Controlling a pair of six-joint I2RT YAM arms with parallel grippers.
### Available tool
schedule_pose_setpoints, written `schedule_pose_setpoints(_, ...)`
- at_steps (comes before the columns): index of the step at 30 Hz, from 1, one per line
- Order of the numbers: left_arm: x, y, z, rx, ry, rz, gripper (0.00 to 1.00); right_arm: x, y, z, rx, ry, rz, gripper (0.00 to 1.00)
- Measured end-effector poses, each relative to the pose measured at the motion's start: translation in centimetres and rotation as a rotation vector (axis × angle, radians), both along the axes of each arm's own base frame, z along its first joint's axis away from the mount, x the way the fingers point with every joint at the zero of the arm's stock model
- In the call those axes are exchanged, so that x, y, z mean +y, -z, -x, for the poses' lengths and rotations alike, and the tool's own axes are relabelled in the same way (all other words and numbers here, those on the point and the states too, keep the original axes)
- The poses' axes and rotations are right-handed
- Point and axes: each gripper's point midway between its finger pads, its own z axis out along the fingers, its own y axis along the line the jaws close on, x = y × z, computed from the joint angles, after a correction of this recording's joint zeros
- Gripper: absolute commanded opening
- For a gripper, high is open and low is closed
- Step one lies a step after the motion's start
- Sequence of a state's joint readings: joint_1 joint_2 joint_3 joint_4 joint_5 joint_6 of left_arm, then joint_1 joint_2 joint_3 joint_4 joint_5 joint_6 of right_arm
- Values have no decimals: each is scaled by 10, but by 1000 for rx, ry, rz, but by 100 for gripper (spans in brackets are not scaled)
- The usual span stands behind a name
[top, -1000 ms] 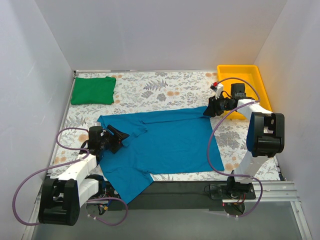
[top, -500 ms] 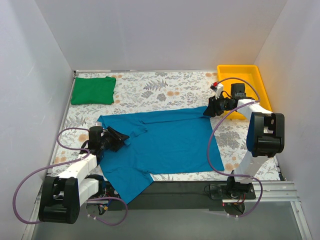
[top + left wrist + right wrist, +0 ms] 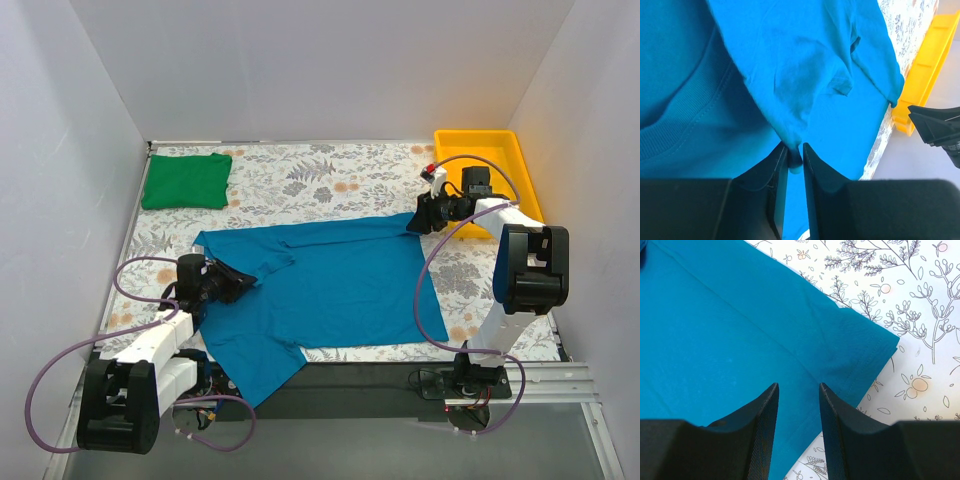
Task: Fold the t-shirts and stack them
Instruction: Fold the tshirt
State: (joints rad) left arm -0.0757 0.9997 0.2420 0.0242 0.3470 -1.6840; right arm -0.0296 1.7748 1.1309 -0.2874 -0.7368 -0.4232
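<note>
floral surface (image 3: 330,180) carries the teal t-shirt (image 3: 330,285) spread flat, the green t-shirt (image 3: 186,181) folded at its far left corner. left gripper (image 3: 795,150) pinches a teal fold; right gripper (image 3: 798,390) stands spread over the hem.

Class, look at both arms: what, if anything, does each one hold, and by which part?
The left gripper has its jaws pinching the blue t-shirt by a raised fold near its collar. The right gripper has its jaws apart over the shirt's corner, holding nothing.
</note>
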Motion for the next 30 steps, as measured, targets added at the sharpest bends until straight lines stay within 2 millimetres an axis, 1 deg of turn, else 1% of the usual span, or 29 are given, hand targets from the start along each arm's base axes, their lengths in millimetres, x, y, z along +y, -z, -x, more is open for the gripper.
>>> schedule_pose_setpoints(7,-1,0,2,7,5,5,13,2,-1,1,0,-7,-10,45)
schedule_pose_setpoints(10,-1,-2,2,2,4,9,13,8,-3,3,1,-27,-28,45)
schedule_pose_setpoints(12,-2,-2,2,1,4,11,13,15,-4,6,2,-50,-36,45)
schedule_pose_setpoints(14,-2,-2,2,3,3,12,13,32,-5,13,5,-99,-41,46)
schedule_pose_setpoints(16,-2,-2,2,4,5,13,12,59,-8,22,1,-176,-40,46)
schedule_pose_setpoints(18,-2,-2,3,5,6,14,12,90,-14,34,-14,-267,-39,46)
schedule_pose_setpoints(19,-2,-2,3,6,7,15,12,110,-19,42,-21,-323,-41,46)
schedule_pose_setpoints(20,-2,-2,4,9,9,16,13,124,-23,47,-28,-362,-44,46)
schedule_pose_setpoints(21,-3,-1,5,13,11,17,12,142,-28,54,-39,-412,-51,46)
schedule_pose_setpoints(23,-3,-1,5,16,13,19,12,180,-40,65,-59,-508,-78,46)
schedule_pose_setpoints(25,-4,-1,6,18,17,22,12,213,-46,73,-54,-577,-105,46)
schedule_pose_setpoints(27,-4,-1,6,19,19,24,12,240,-44,76,-27,-614,-122,46)
schedule_pose_setpoints(30,-5,-1,7,22,23,27,12,266,-28,80,69,-606,-126,46)
